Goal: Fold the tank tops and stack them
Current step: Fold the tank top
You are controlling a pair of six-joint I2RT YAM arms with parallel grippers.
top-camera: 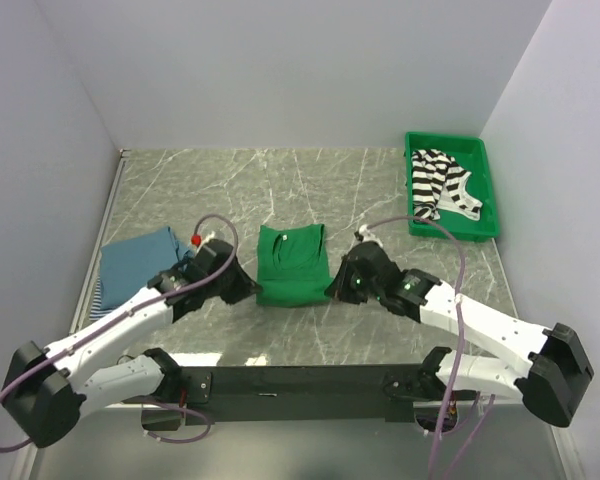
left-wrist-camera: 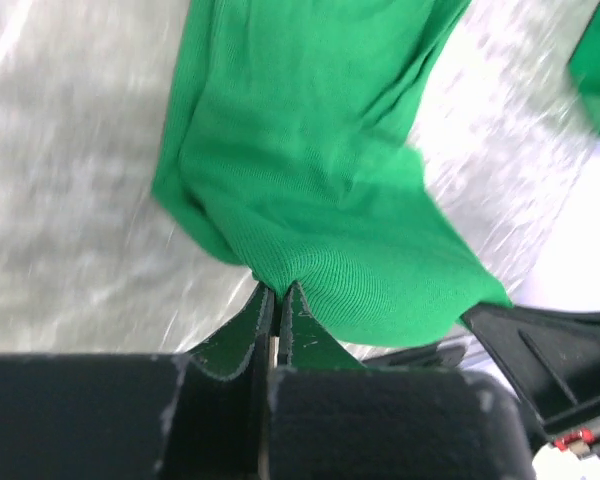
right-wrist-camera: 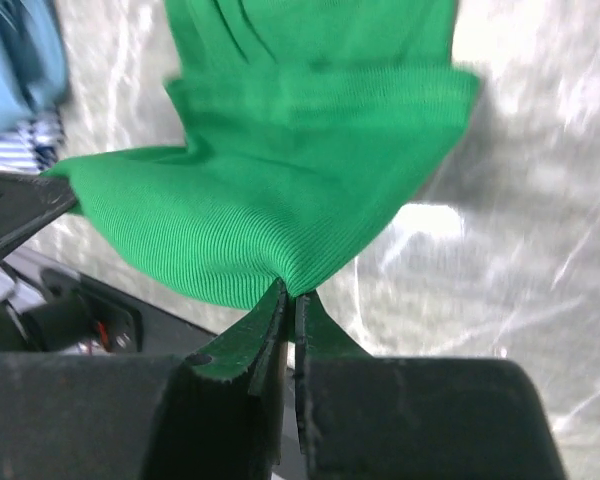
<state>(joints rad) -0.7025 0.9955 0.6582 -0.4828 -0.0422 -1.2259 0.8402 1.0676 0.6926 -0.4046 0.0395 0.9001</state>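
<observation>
**A:** Which step is in hand?

**B:** The fold of the green tank top [top-camera: 291,265]. It lies in the middle of the table [top-camera: 280,180], neckline to the far side, and each arm has one near corner

**A:** How are the claws?

**B:** The left claw [left-wrist-camera: 277,295] is pinched tight on the near left corner, with a nub of green rib bunched at its tips. The right claw [right-wrist-camera: 290,297] grips the near right corner the same way. In both wrist views the near hem looks raised off the table

**A:** And the other tops?

**B:** A solid blue top [top-camera: 140,258] lies folded at the left edge, with a blue-white striped one [top-camera: 98,295] peeking out beneath it. The black-and-white striped top [top-camera: 442,183] is heaped in the green bin [top-camera: 450,232] at the far right, not yet folded

**A:** So how far along?

**B:** About midway, I'd judge: two look done, the green one is being folded, and one is waiting

**A:** What does the next move call for?

**B:** Probably carrying the near hem up and over to the far edge. Both claws should rise and travel together so the cloth does not sag and the edges meet square. They should let go only once the hem lies flat, and then the bundle has to go left onto the blue pile
</observation>
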